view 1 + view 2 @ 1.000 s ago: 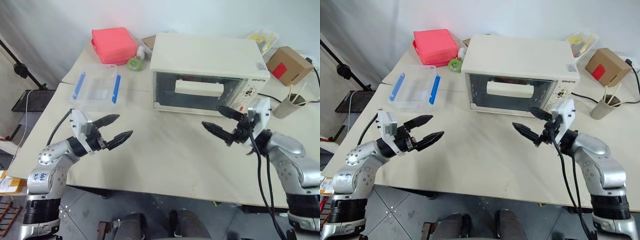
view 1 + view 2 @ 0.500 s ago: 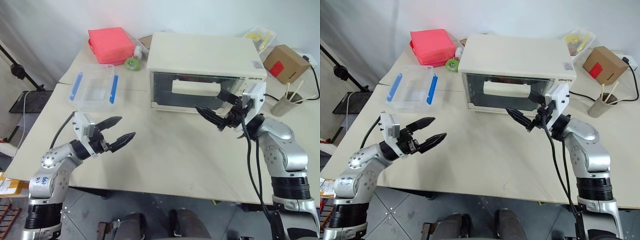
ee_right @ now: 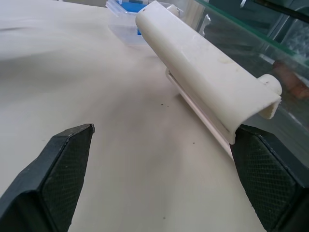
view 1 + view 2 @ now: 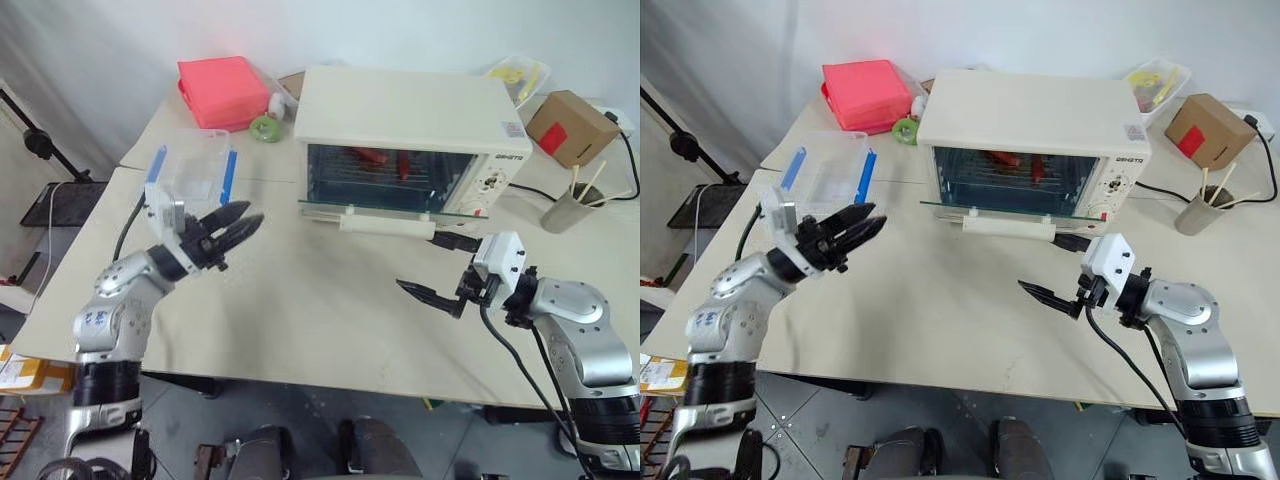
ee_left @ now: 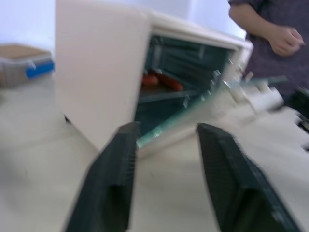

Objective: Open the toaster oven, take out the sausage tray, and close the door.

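lab setup, cluttered table (image 4: 330,330), grey backdrop

The right pincer (image 3: 164,179) gapes wide beneath the door (image 3: 251,29)'s cream handle (image 3: 203,63) over the table (image 3: 96,87).

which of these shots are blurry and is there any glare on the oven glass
Left wrist view: motion-blurred throughout, the toaster oven and the sausages inside smeared, the door edge streaked. Right wrist view: the door handle is sharp, the background behind it soft. Left and right eye views: sharp and evenly lit, only faint reflection on the lowered glass, the oven interior readable.
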Motion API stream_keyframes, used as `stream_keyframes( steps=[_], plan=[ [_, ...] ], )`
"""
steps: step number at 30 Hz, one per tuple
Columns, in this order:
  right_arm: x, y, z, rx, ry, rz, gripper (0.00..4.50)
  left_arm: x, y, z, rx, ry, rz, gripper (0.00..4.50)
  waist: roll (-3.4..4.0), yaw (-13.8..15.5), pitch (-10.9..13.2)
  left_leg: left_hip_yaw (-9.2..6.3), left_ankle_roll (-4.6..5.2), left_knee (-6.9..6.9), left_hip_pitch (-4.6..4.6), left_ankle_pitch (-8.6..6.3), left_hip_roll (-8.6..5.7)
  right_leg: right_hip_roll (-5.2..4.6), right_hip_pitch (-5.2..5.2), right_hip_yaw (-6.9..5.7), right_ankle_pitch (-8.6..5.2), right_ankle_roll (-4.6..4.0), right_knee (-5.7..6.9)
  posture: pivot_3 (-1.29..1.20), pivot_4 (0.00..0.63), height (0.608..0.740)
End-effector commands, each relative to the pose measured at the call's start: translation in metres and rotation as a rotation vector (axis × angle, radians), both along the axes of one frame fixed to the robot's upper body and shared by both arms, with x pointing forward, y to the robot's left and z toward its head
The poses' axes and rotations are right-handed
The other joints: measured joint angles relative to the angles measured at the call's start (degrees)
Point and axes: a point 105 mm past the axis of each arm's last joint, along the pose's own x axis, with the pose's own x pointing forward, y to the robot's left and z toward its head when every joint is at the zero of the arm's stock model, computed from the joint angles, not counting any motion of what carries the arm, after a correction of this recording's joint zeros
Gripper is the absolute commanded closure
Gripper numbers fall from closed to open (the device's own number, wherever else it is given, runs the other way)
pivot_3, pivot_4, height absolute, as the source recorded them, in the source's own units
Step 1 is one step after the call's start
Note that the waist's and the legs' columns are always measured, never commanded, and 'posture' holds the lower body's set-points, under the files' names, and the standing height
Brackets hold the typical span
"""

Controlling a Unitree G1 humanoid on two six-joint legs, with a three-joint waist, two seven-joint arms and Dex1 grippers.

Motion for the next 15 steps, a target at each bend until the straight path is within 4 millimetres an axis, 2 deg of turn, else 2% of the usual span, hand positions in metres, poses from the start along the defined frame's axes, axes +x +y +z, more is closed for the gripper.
stream_keyframes(
  steps=[1,3,4,7,9,11,15],
  plan=[
    [0.000,-0.002,0.010,0.010,-0.060,-0.011,0.00,0.018,-0.014,0.008,0.035,-0.054,0.008,3.82,0.00,0.0,0.0,0.01,0.00,0.02,0.00,0.00,0.00,0.00,0.00,0.00,0.00,0.00,0.00,0.00,0.150,0.740],
    [0.001,-0.003,0.011,0.011,-0.070,-0.017,0.00,0.032,-0.026,0.011,0.029,-0.065,0.011,4.41,-0.01,0.1,0.0,0.02,0.01,0.05,-0.03,0.01,0.00,0.00,-0.03,0.00,0.00,0.01,0.00,0.00,0.150,0.740],
    [0.001,-0.003,0.011,0.012,-0.076,-0.020,0.00,0.039,-0.033,0.012,0.025,-0.067,0.010,4.49,-0.01,0.1,0.0,0.04,0.02,0.07,-0.03,0.01,0.00,0.00,-0.02,0.00,0.00,0.01,0.00,0.00,0.150,0.740],
    [0.000,-0.003,0.010,0.010,-0.082,-0.023,0.00,0.047,-0.051,0.010,0.046,-0.080,-0.035,4.49,-0.02,0.0,0.0,0.06,0.03,0.13,-0.07,0.02,0.00,0.00,-0.05,0.00,0.01,0.01,0.02,0.00,0.150,0.740],
    [-0.003,-0.006,0.009,0.013,-0.084,-0.038,0.00,0.043,-0.067,0.001,0.103,-0.096,-0.122,4.49,-0.02,-0.1,0.0,0.14,0.03,0.12,-0.07,0.02,0.00,0.00,-0.12,0.00,0.01,0.02,0.06,0.00,0.150,0.740],
    [-0.006,-0.009,0.007,0.018,-0.082,-0.053,0.00,0.041,-0.074,-0.007,0.140,-0.105,-0.167,4.49,-0.02,0.1,0.0,0.15,-0.01,0.11,-0.07,0.04,0.02,0.03,-0.15,-0.01,0.01,0.01,0.11,0.00,0.150,0.740],
    [-0.025,-0.024,-0.013,0.009,-0.057,-0.127,0.00,0.041,-0.088,-0.021,0.141,-0.076,-0.221,4.49,-0.02,1.0,0.0,0.14,-0.01,0.16,-0.13,0.04,0.04,0.04,-0.17,0.00,0.01,0.01,0.12,0.00,0.150,0.740]
  ],
)
